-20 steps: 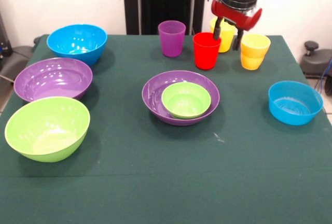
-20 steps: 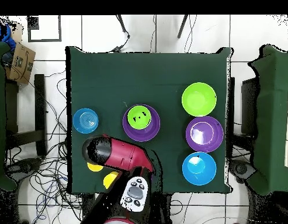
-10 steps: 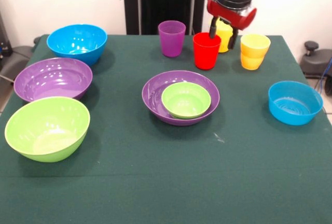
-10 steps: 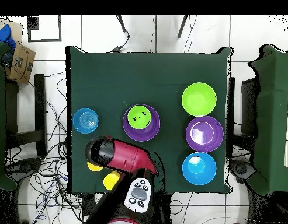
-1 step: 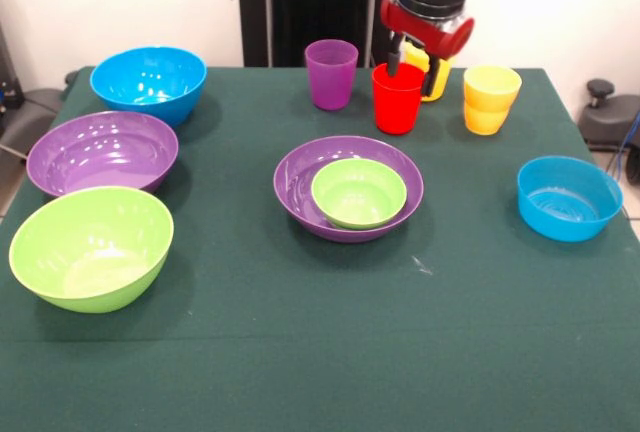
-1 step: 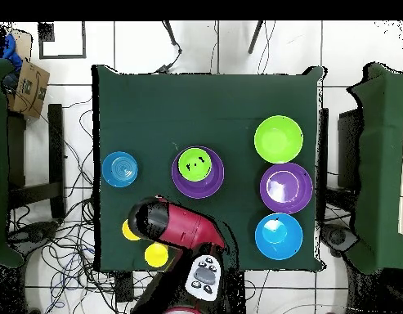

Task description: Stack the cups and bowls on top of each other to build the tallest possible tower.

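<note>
The gripper (image 5: 413,59) hangs at the red cup (image 5: 397,99), jaws spread, one finger (image 5: 394,57) dipping at the cup's rim and the other behind it against a yellow cup (image 5: 428,80). The red cup is a smooth, glossy tumbler standing upright and mouth up. Just left of it stands the purple cup (image 5: 331,73); to its right are the stacked yellow cups (image 5: 491,98). In front of it a large purple bowl (image 5: 300,184) holds the small green bowl (image 5: 358,192). All rest on a dark green tablecloth (image 5: 300,352); from overhead, cables trail over the white tiled floor (image 6: 212,45) around it.
</note>
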Robot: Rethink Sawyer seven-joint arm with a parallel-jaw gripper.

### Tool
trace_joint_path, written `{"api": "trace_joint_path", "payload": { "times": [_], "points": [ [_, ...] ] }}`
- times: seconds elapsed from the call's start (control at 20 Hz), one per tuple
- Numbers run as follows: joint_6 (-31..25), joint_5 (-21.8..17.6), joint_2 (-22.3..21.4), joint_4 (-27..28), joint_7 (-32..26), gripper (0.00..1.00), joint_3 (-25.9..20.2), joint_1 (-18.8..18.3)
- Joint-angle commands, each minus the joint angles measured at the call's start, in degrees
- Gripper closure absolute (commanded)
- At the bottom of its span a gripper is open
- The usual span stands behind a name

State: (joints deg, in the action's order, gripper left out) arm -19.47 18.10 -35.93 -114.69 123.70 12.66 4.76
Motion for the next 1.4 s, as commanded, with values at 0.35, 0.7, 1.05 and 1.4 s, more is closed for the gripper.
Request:
{"api": "trace_joint_path", "payload": {
  "times": [0.35, 0.7, 1.05, 1.4],
  "points": [
    [5.7, -2.6, 2.6, -3.0, 5.4, 0.00, -6.2, -0.5],
    [6.4, -2.7, 2.8, -3.1, 5.4, 0.00, -6.7, -0.5],
    [8.7, -2.5, 3.1, -4.7, 5.5, 0.00, -9.1, -2.1],
    [10.4, -2.7, 3.6, -5.1, 6.1, 0.00, -9.9, -2.2]
  ]
}}
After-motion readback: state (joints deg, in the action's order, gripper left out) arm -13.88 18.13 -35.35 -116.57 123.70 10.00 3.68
